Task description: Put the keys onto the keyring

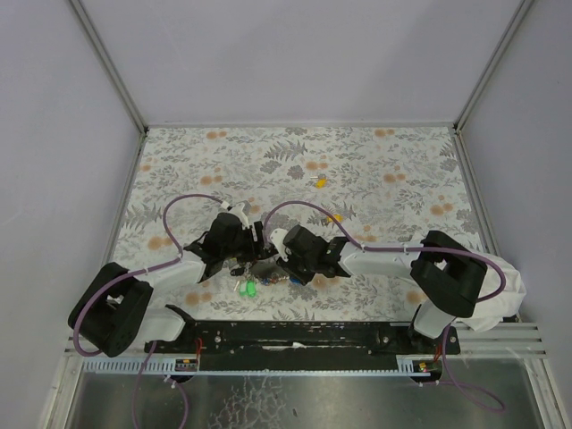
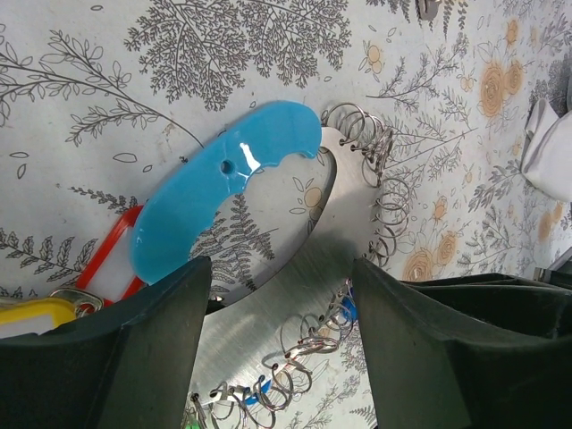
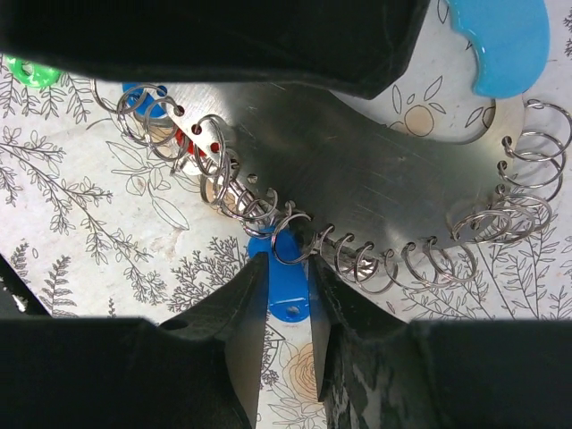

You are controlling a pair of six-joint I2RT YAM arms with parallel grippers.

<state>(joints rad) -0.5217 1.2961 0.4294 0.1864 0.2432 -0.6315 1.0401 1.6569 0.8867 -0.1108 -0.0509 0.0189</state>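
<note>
Both busy: left gripper (image 2: 280,277) clamping metal plate (image 2: 349,192), right gripper (image 3: 288,268) pinching blue key (image 3: 286,295); nxt needing precise threading onto ring (image 3: 288,241).

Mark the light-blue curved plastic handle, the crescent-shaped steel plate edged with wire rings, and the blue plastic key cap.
Light-blue curved plastic handle (image 2: 214,204): left wrist view, middle of its face.
Crescent-shaped steel plate (image 3: 375,179): right wrist view, bare centre.
Blue plastic key cap (image 3: 288,281): right wrist view, its middle.
</note>
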